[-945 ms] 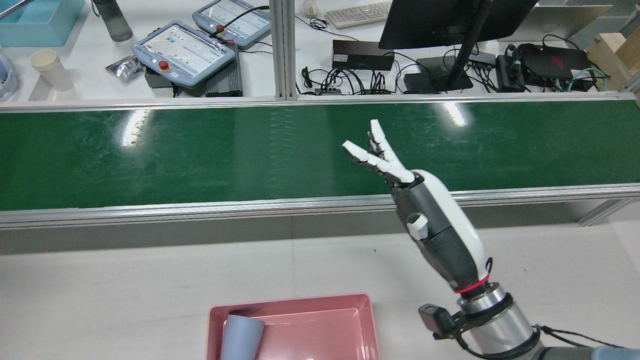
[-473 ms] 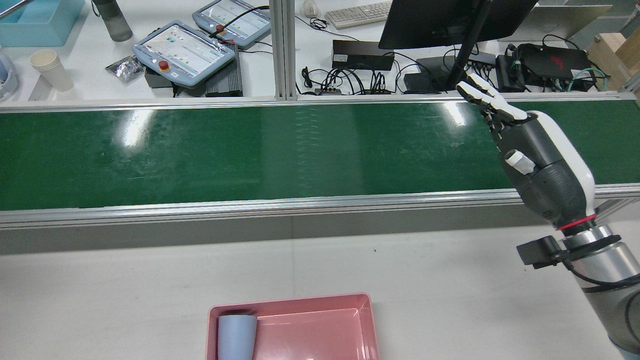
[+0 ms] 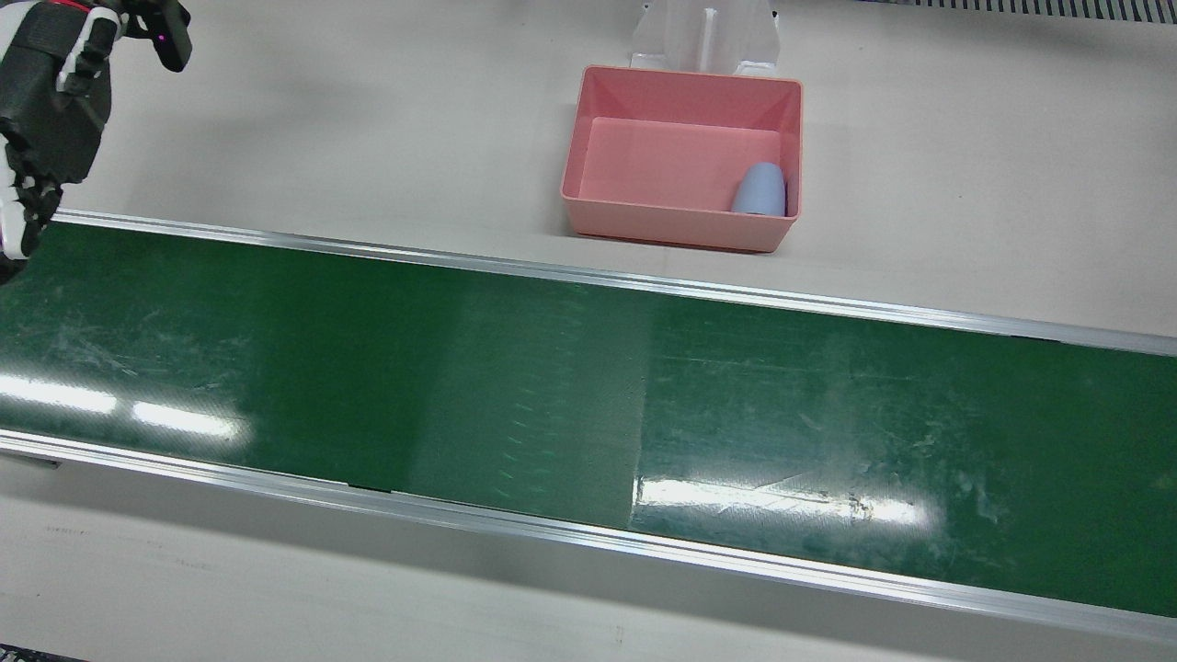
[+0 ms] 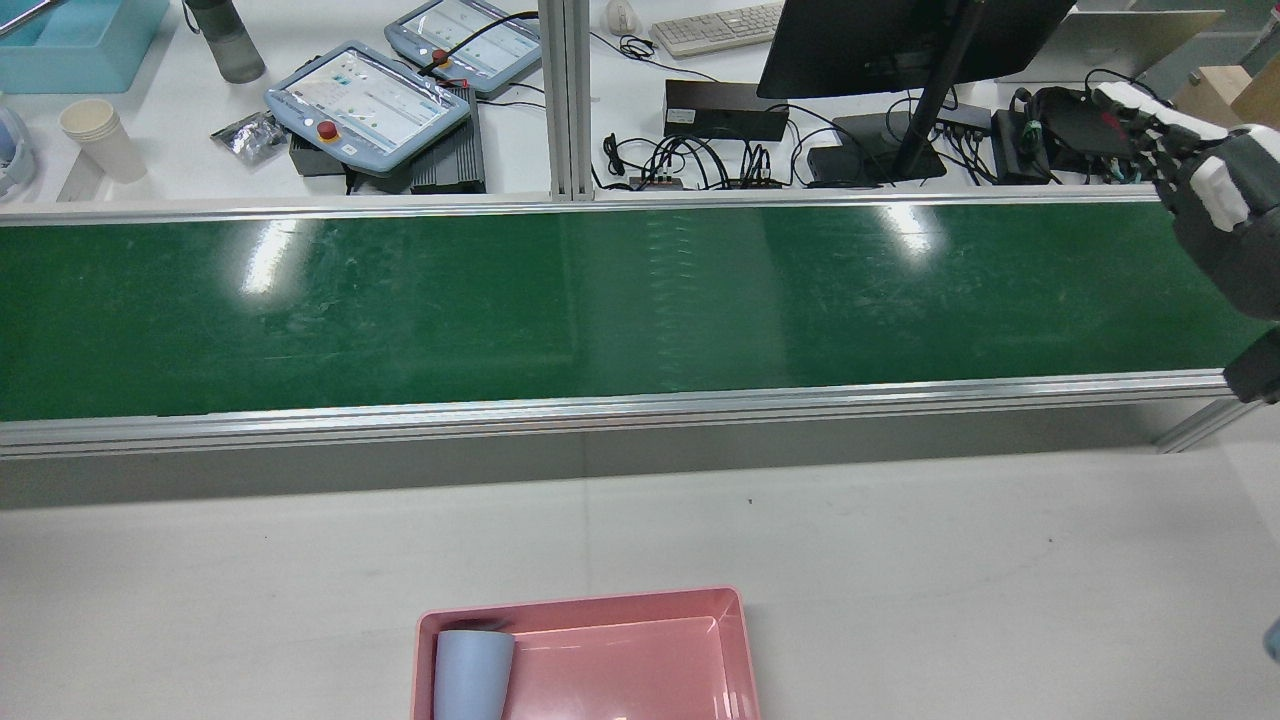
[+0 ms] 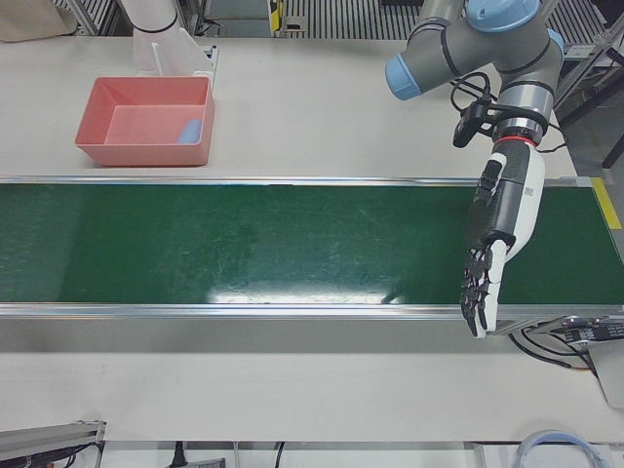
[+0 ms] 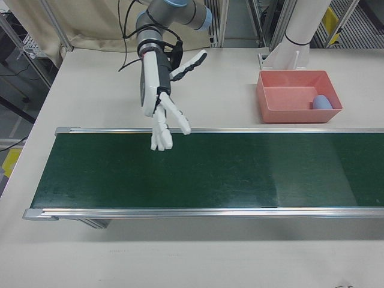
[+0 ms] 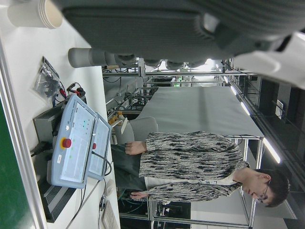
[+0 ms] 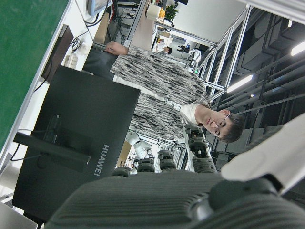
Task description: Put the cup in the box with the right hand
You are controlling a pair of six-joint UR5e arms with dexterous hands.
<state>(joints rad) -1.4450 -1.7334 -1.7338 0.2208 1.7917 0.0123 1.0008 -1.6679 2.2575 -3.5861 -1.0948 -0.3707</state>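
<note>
A pale blue cup point(image 3: 760, 189) lies on its side in a corner of the pink box point(image 3: 680, 74). It also shows in the rear view point(image 4: 472, 672), in the box point(image 4: 580, 605) at the bottom edge. My right hand point(image 6: 162, 102) is open and empty, fingers spread, above the belt's edge far from the box. It sits at the rear view's right edge point(image 4: 1215, 230) and the front view's top left point(image 3: 41, 110). My left hand point(image 5: 492, 244) is open and empty, fingers straight, over the belt's other end.
A long green conveyor belt point(image 3: 552, 386) with aluminium rails crosses the table. A white pedestal point(image 3: 703, 37) stands behind the box. Beyond the belt are a monitor point(image 4: 900, 40), teach pendants point(image 4: 365, 100) and paper cups point(image 4: 100, 135).
My right hand has swung from over the middle of the belt to the rear view's far right edge. The cup has rolled a little and settled against the box's side wall.
</note>
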